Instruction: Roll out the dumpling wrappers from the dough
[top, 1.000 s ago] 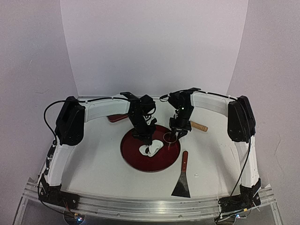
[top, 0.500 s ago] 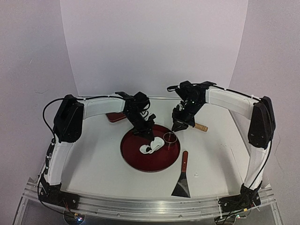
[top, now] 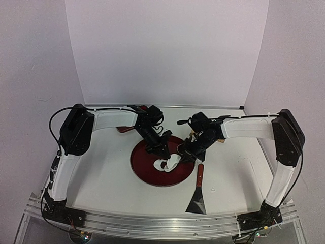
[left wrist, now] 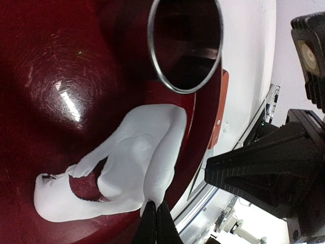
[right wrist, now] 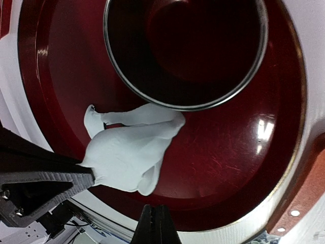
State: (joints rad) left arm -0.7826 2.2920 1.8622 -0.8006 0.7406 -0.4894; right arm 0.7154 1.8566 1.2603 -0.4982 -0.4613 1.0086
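The dough [top: 167, 162] is a crumpled white scrap on the round red tray [top: 144, 168]. It also shows in the left wrist view [left wrist: 137, 168] and the right wrist view [right wrist: 129, 152]. My left gripper [top: 161, 152] is shut, with its tips [left wrist: 155, 221] pinching the dough's edge. The metal ring cutter [left wrist: 185, 46] stands on the tray just beyond the dough, and the right wrist view shows it too [right wrist: 185, 51]. My right gripper [top: 187, 152] is shut and empty [right wrist: 155, 223], low over the tray beside the cutter. No neat round dumpling wrapper is in view.
A scraper with a red handle [top: 198, 190] lies on the table right of the tray. A rolling pin's wooden handle [top: 221, 141] shows behind my right arm. A red flat object [top: 124, 128] lies behind the tray at the left.
My right arm has swung from behind the tray down and forward to the tray beside the ring cutter. My left gripper has stayed at the dough, shifting slightly.
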